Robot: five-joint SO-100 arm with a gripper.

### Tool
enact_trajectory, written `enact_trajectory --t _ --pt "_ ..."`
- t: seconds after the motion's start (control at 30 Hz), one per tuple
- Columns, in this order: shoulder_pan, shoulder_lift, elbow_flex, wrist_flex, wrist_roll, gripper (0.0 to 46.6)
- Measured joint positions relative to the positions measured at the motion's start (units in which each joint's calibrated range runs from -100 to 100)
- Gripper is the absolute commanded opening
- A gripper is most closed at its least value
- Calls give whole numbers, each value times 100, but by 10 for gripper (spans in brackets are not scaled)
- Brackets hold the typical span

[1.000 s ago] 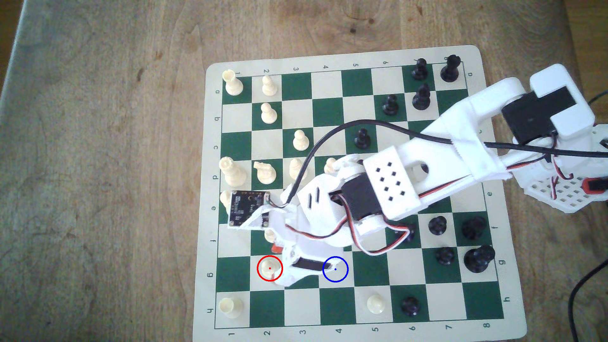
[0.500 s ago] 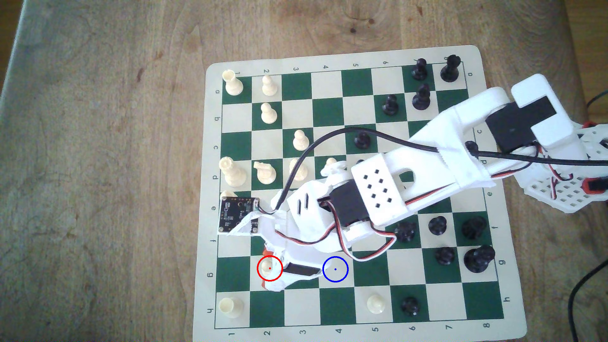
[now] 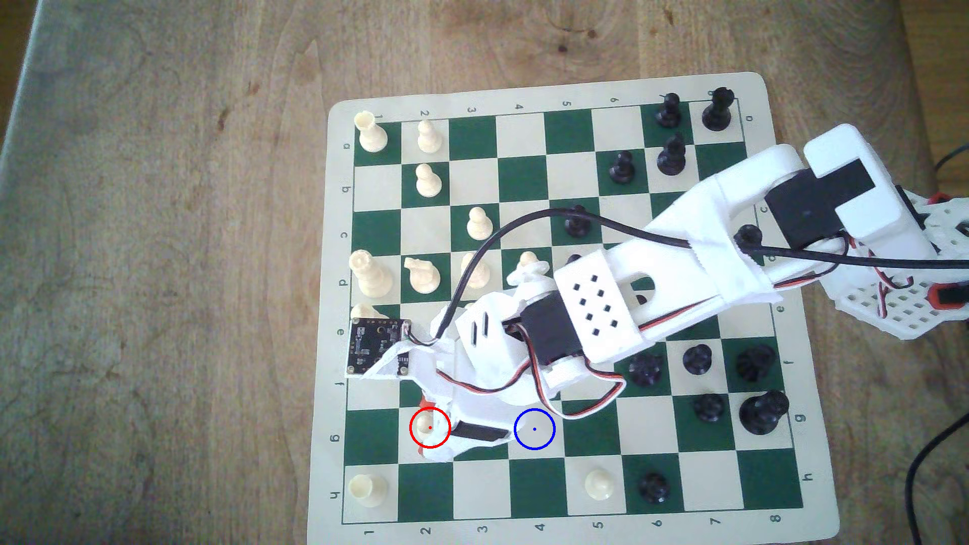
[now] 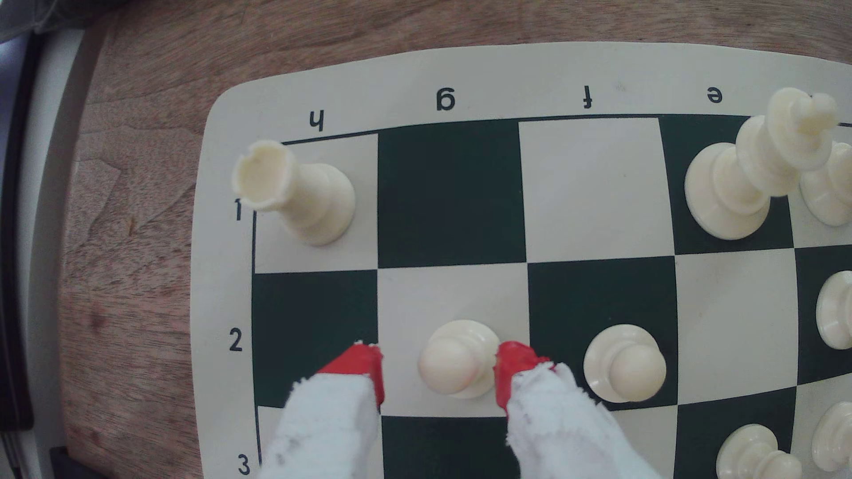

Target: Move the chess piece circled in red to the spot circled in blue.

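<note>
While the white arm [image 3: 655,272] reaches in from the exterior view's right across the chessboard [image 3: 545,89], its claw [image 4: 438,368] sits low over the square marked g2, and the cream pawn [image 4: 456,359] stands upright on that light square between the two red fingertips [image 4: 364,364]. The claw is apart: the jaws straddle the pawn, one red tip seeming to touch or almost touch the side of its round head, the other standing off with a clear gap of bare square between. In the exterior view the same pawn [image 3: 426,427] sits inside the red drawn circle, partly covered by the claw's white body [image 3: 438,427], whose black motor lies just beside it on the square toward the blue ring. The spot [image 3: 534,428], a light square marked by a blue circle with a centre dot, lies two squares to the exterior view's right of the pawn in the same row, bare of pieces. A second cream pawn [image 4: 624,364] stands on the dark square next to g2, close beside the nearer fingertip. A cream rook [image 4: 295,193] stands in the corner square h1, and a tall cream king [image 4: 756,166] rises on the board's edge row by the letter e. Black pieces [image 3: 697,359] cluster toward the exterior view's right side of the board, which rests on a wooden table [image 3: 157,262].
</note>
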Motion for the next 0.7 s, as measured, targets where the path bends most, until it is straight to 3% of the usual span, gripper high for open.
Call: enact_trajectory --t 0.17,0.37,0.57,0.7 --pt "0 0 0 0 0 111" --pt "0 8 -154 0 0 56" --pt "0 134 -154 0 0 49" --pt "0 134 -154 0 0 3"
